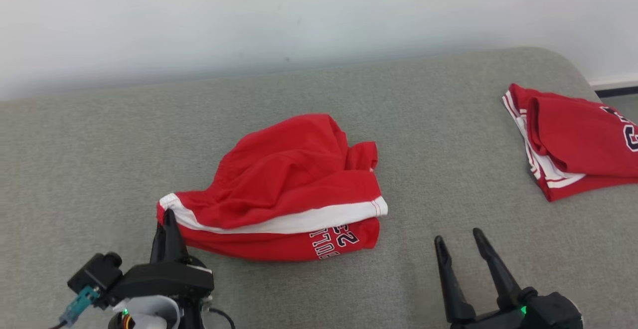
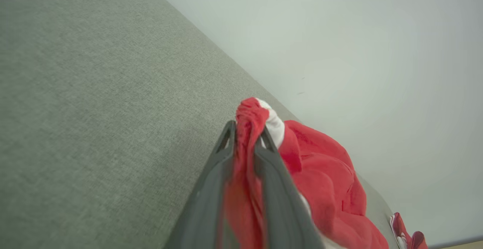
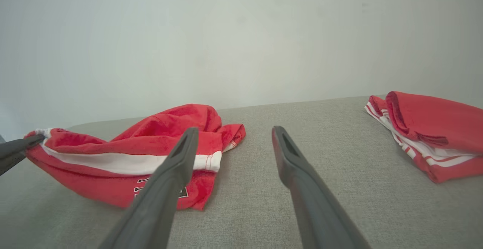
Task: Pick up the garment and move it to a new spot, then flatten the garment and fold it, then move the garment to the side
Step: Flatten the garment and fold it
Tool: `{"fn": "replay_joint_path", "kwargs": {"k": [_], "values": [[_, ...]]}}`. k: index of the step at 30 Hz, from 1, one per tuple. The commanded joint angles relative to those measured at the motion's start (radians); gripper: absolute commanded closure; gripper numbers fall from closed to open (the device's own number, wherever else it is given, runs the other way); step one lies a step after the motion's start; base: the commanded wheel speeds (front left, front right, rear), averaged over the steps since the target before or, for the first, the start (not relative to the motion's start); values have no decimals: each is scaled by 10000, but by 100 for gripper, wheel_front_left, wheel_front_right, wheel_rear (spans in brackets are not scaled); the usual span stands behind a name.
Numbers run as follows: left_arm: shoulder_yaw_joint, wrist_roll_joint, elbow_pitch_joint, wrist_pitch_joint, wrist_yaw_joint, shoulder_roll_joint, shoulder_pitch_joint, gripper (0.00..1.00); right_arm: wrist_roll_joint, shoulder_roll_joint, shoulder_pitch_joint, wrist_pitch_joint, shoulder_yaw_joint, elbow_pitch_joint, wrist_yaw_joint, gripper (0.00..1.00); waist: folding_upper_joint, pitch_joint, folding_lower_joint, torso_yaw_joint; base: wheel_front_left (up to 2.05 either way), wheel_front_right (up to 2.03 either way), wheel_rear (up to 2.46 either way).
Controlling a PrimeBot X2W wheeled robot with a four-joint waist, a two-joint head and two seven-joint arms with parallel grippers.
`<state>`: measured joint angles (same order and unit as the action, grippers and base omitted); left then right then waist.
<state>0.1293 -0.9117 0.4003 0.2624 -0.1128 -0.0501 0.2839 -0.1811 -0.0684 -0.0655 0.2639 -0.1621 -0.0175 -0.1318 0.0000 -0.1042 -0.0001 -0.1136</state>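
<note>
My left jaws, at the lower left of the head view, are clenched on just the bunched left corner of the crumpled red jersey garment with a white band (image 1: 294,184), which lies mid-frame on the grey upholstered surface (image 1: 99,159). My right jaws stand released and empty at lower right. Lifting on so thin a pinch, I judge the cloth could slip free, or drag toward the folded red garment (image 1: 573,139) at the right edge.

L gripper (image 1: 165,219) at garment (image 1: 294,184) corner; R gripper (image 1: 458,235) fingers (image 1: 492,261) spread, clear.
</note>
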Motion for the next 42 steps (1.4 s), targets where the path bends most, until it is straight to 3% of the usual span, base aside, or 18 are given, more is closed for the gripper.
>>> {"fn": "replay_joint_path", "kwargs": {"k": [1,5,13,19,23,33,34,35,36,39,42], "values": [[-69,126,-32,22,64,-12,-210,3,-102,-85,-60,5,-127,-84,27,0,0,159,1,193,0,0,0],[-167,1013,-289,22,233,-12,-521,0,-377,-220,135,5,-461,-418,27,0,0,261,1,407,0,0,0],[-451,4025,-1602,22,855,-4,-1518,0,-1218,-503,1098,5,-1010,-1948,27,0,0,169,1,891,0,0,0],[-450,5294,-2616,21,1156,-4,-2191,0,-1793,-668,1858,5,-1347,-3179,27,0,0,66,1,1296,0,0,0],[-180,5910,-3108,22,1236,-7,-2524,0,-2353,-678,2421,5,-1341,-4150,27,0,0,-14,1,1662,0,0,0],[473,6188,-3234,22,1170,-5,-2603,0,-3417,-748,3310,3,-1402,-5575,27,0,0,-150,1,2328,0,0,0],[492,6193,-3217,22,1172,-7,-2588,0,-3453,-791,3362,5,-1457,-5656,27,4,0,-159,1,2357,0,0,0],[517,6207,-3203,22,1172,-5,-2575,0,-3491,-823,3401,5,-1482,-5710,27,26,0,-166,1,2375,0,0,0],[534,6231,-3188,22,1170,-5,-2562,0,-3517,-828,3434,5,-1498,-5750,27,55,0,-178,1,2387,0,0,0],[595,6291,-3118,22,1190,-5,-2548,0,-3557,-832,3518,5,-1559,-5777,27,100,0,-200,1,2383,0,0,0],[607,6289,-3003,22,1203,-7,-2580,0,-3317,-1024,3485,6,-1666,-5669,27,100,0,-180,1,2299,0,0,0]]}}
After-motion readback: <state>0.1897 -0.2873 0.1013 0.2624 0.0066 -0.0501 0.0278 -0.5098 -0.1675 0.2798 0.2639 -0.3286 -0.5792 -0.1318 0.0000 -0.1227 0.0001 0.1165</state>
